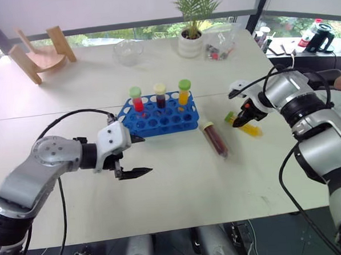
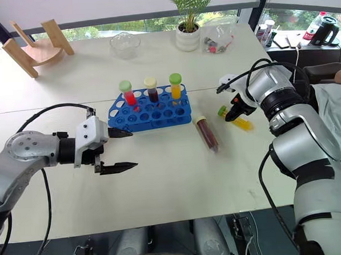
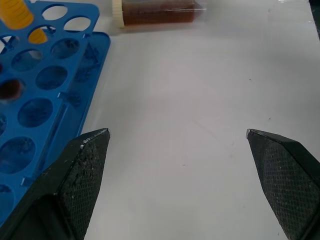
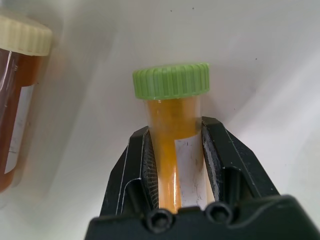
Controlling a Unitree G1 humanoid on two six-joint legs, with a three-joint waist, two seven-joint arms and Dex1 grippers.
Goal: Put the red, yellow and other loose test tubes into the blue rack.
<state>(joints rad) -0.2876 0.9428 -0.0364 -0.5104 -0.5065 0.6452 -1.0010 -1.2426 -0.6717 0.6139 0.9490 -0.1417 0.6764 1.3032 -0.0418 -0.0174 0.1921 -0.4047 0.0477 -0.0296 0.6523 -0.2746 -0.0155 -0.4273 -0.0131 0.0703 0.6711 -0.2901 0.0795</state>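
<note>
Two loose tubes: both are seen lying on the white table [image 1: 179, 184], to the right of the rack; three tubes are already stood upright in the rack's back row.
Left gripper [image 1: 139, 156]: held well above the table at the rack's near left corner, its two black fingers spread wide, nothing between them.
Blue rack [image 1: 169, 120]: placed at mid-table; most holes are vacant, including the whole front rows.
Brown tube [image 1: 216, 140]: laid flat with its cream cap pointing away, just right of the rack, untouched.
Yellow tube [image 4: 175, 145]: laid flat further right, green cap toward the rack; its body is clamped between the fingers [image 4: 220, 155] below the cap.
Right gripper [image 1: 243, 119]: pointed steeply down, closed on the yellow tube, which appears not yet lifted off the table.
Step in hand: pick-up of the yellow tube is judged to be under way, with the grasp just made.
Next move: the tube is to be raised, turned cap-up, carried left to a vacant hole and lowered straight in; the brown tube must be cleared on the way.
</note>
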